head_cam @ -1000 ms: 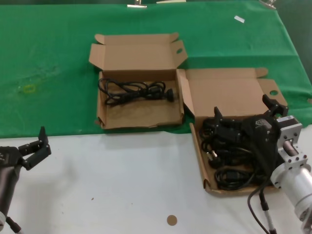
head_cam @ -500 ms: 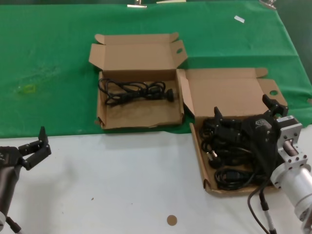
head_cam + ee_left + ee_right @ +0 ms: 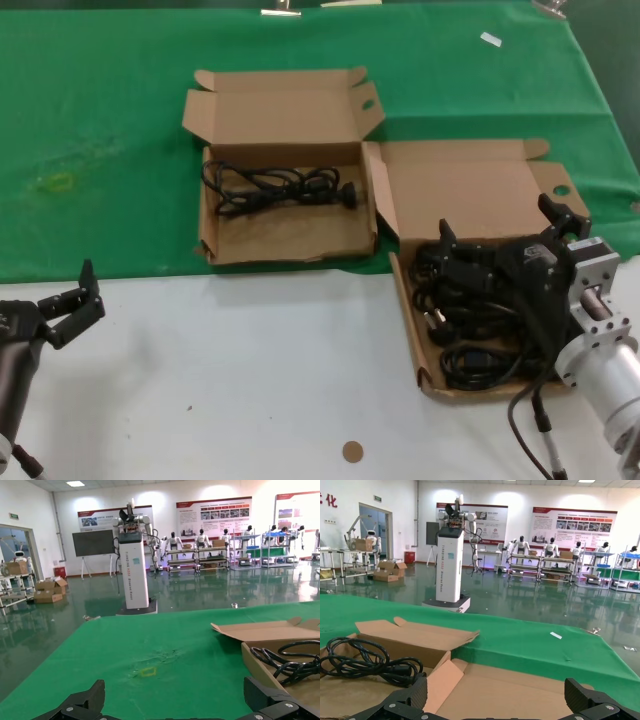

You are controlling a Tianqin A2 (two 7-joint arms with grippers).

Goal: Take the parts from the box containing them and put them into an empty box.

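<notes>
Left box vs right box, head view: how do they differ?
The left box holds one cord; the right box holds a pile of cords. The left box sits wholly on green cloth; the right box straddles cloth and white table. The right gripper is open over the right box; nothing is over the left box. Both are open brown cardboard.

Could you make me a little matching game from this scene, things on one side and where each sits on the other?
Things:
1. left gripper
2. right gripper
3. single cord
4. small brown disc

Places:
A. alone in the box on the green cloth
B. over the pile of cords in the box at the table's right
C. on the bare white table, near its front edge
D. open, low at the table's left, away from both boxes

Pairs: 1-D, 2-B, 3-A, 4-C
</notes>
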